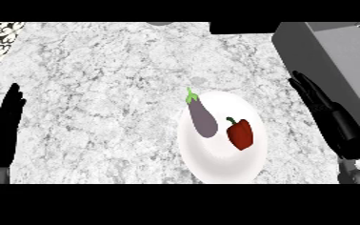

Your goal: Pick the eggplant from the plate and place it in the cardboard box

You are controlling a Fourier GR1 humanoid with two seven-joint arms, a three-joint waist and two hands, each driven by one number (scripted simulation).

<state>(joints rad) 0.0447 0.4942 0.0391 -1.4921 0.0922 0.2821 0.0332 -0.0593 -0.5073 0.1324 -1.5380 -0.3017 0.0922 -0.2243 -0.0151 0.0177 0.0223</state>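
A purple eggplant (202,117) with a green stem lies on the left part of a white plate (221,164). Beside it on the plate is a red bell pepper (240,133). My right hand (329,114) is to the right of the plate, fingers straight and pointing up-left, apart from the eggplant. My left hand (10,119) rests open at the left edge, fingers up. At the upper right stands a grey box (323,52), only partly in view.
The marbled counter (105,100) stretches wide to the left of the plate. A dark object (241,27) sits at the back edge beside the box. A patterned surface (8,33) shows at the upper left corner.
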